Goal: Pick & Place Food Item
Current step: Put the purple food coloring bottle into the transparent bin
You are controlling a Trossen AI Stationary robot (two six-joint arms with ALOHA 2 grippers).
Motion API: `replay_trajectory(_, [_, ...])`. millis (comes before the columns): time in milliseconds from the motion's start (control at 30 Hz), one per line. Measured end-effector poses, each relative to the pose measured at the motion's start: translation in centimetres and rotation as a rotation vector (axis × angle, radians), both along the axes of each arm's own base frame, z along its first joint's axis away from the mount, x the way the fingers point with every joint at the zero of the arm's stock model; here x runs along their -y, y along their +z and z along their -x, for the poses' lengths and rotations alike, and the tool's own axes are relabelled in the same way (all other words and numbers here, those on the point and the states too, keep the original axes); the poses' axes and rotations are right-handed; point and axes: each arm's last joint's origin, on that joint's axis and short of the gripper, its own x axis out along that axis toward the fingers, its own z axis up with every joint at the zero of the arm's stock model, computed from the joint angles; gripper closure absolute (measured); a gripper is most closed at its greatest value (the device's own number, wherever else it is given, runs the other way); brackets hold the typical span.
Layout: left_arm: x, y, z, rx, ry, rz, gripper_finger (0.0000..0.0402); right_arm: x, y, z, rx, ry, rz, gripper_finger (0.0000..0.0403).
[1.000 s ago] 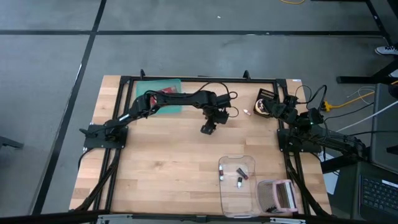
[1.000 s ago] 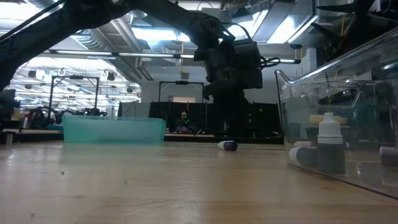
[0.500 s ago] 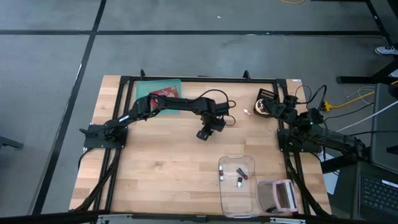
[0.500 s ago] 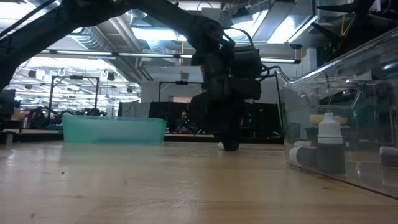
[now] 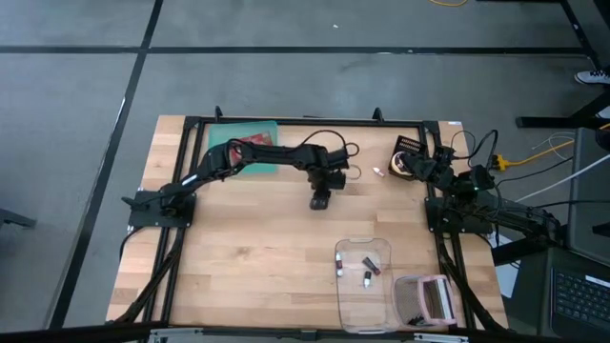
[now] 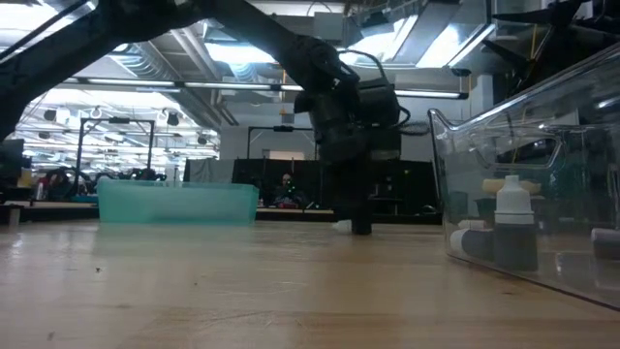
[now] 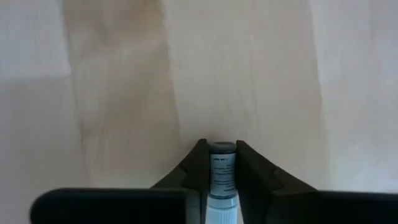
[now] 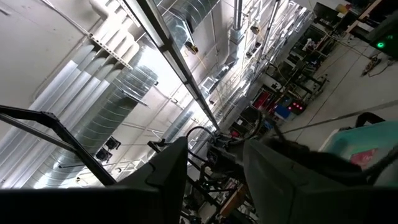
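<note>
While the left tool point(image 5: 321, 201) stands pointed down at a slant near the middle of the high view, its two dark fingers point(image 7: 194, 167) are drawn in narrow on either side of a small bottle point(image 7: 221, 176), a pale cylinder with a dark base and a printed label. In the left wrist view the fingers press against the bottle's sides with the dark base at their tips, and bare wood of the counter point(image 5: 248, 248) fills the rest of that frame. From the low view the same tool reaches down to the wood at centre frame (whether the bottle is lifted or resting on the counter cannot be told), with a pale end of the bottle point(image 6: 342, 226) showing just beside the fingers.

At the lower right of the high view sits a clear plastic bin point(image 5: 355, 305) holding a few more small bottles; it fills the right side of the low view. A teal tray point(image 5: 243, 145) lies at the upper left of the counter, under the left arm.

Off at the right edge of the high view the right tool point(image 5: 412, 167) waits near the counter's upper right corner, tipped up toward the ceiling, its fingers point(image 8: 168, 171) set apart with nothing between them.
</note>
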Motion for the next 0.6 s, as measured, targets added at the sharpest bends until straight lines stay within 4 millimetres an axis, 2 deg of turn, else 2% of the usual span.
replay_trajectory(133, [-1.7,0.3,-1.1,0.107,0.207,0.244,0.0359,0.0,0.0,0.0,-0.001,-0.001,0.001,0.0247])
replay_trajectory(200, [-2.8,1.9,-1.8,0.223,0.262,0.364,0.0357,0.0,0.0,0.0,-0.001,-0.001,0.002,0.0247])
replay_trajectory(367, [-6.3,7.9,-2.6,0.573,0.372,0.493,0.0357,0.0,0.1,0.1,0.013,-0.001,0.007,0.0247])
replay_trajectory(467, [-7.2,12.6,-2.5,0.831,0.365,0.537,0.0359,-0.1,0.2,0.1,0.025,0.010,0.017,0.0247])
replay_trajectory(600, [-7.4,18.9,-1.1,1.129,0.319,0.572,0.0357,-0.2,0.4,0.2,0.041,0.036,0.023,0.0247])
